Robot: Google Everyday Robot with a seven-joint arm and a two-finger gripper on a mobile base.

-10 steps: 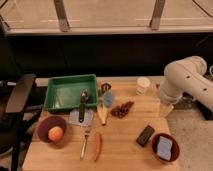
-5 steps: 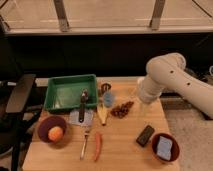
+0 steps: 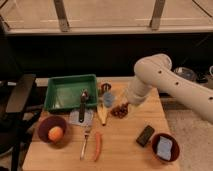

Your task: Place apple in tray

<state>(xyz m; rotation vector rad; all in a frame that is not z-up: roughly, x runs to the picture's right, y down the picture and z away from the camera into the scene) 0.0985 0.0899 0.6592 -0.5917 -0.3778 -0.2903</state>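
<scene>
The apple point(image 3: 55, 133) sits in the purple bowl point(image 3: 43, 129) near the worktop's front-left corner, just in front of the tray point(image 3: 70, 78), and well toward the left edge from the claw point(image 3: 126, 103), which hangs over mid-worktop; I cannot tell its state.

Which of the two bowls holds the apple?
The dark purple bowl front-left holds the apple; the reddish bowl holds a pale packet. Gripper hangs mid-table.

End effector point(image 3: 129, 102), seemingly mostly behind arm point(image 3: 159, 76)
</scene>
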